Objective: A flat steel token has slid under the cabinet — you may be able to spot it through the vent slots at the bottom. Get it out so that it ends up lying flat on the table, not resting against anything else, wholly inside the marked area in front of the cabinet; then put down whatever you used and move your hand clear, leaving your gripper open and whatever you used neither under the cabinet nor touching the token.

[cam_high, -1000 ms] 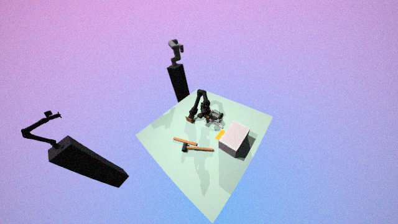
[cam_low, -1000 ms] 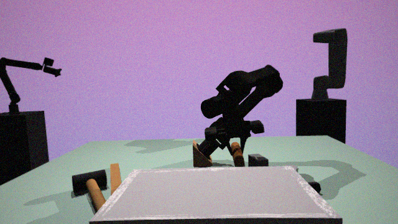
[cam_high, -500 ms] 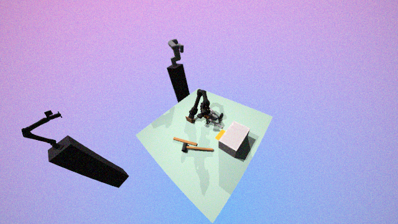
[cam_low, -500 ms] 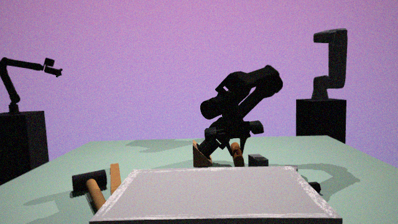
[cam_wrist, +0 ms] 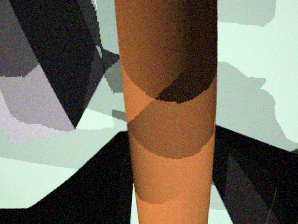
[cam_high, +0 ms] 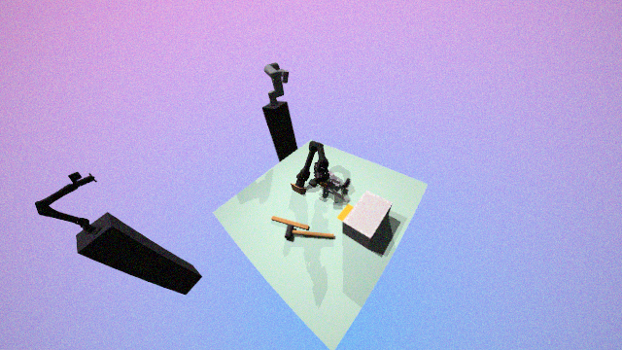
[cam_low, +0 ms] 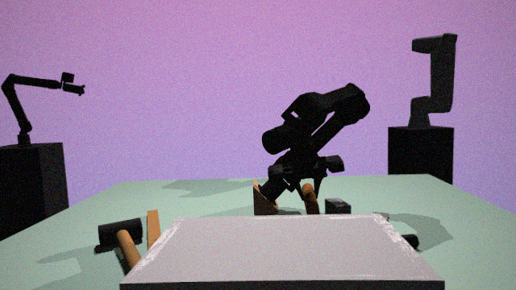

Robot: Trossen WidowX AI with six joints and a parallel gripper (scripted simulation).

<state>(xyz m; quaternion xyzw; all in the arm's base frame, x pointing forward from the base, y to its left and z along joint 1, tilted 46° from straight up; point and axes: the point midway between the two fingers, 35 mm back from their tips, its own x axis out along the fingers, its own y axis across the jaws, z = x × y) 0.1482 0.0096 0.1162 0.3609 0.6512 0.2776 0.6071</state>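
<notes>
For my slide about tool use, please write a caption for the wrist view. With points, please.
An orange-brown rod [cam_wrist: 172,175], held between the dark fingers of the gripper [cam_wrist: 165,136], runs upright through the picture.

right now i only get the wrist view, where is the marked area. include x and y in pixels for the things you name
Observer: The top view shows the marked area [cam_high: 345,212] as a yellow patch right beside the cabinet [cam_high: 367,214] [cam_low: 282,250].

Operator: ok, any loose tools lying out on the table

Observer: Yes, a black-headed mallet [cam_high: 290,232] [cam_low: 120,232] lies beside a wooden strip [cam_high: 290,223] [cam_low: 153,227].

Operator: and the token, can you see it

Observer: No, neither the top view nor the exterior view shows it; the exterior view looks over the cabinet's pale top.
</notes>
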